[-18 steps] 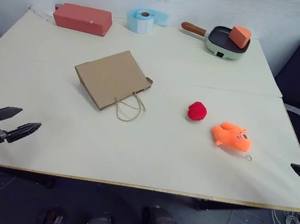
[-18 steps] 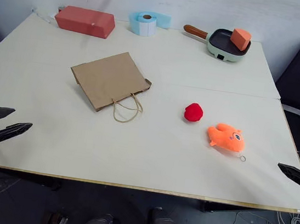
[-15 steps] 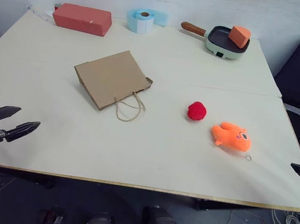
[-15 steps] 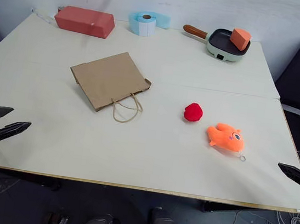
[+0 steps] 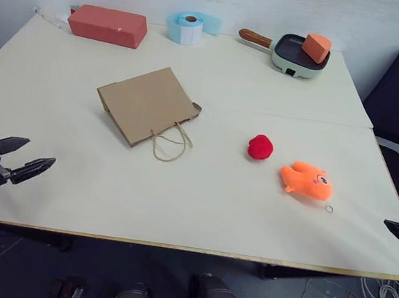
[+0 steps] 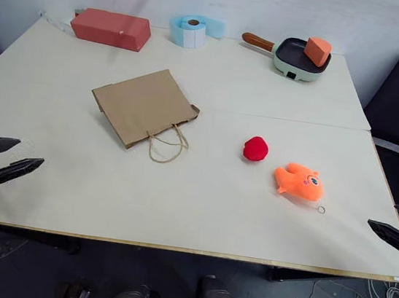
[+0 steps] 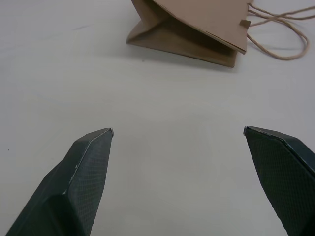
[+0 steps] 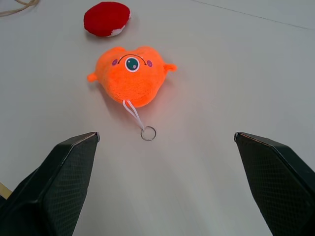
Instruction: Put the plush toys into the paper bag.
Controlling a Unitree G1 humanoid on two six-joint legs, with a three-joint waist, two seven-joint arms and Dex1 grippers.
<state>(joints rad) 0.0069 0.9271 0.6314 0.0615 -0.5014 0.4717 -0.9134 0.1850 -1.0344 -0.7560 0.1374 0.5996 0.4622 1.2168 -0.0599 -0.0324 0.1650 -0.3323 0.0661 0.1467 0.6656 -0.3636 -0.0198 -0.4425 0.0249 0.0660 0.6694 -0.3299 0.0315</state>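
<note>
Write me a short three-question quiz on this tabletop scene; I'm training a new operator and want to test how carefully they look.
1. True or false: the small round red plush toy already sits inside the brown kraft paper bag.
2. Which is nearest the right end effector?
A. the red brick-shaped block
B. the orange plush animal with a metal keyring
C. the blue roll of labels
3. Fill in: the orange wedge-shaped block rests in the pale green ____.

Key:
1. False: it lies on the white table, apart from the bag.
2. B
3. pan
</note>
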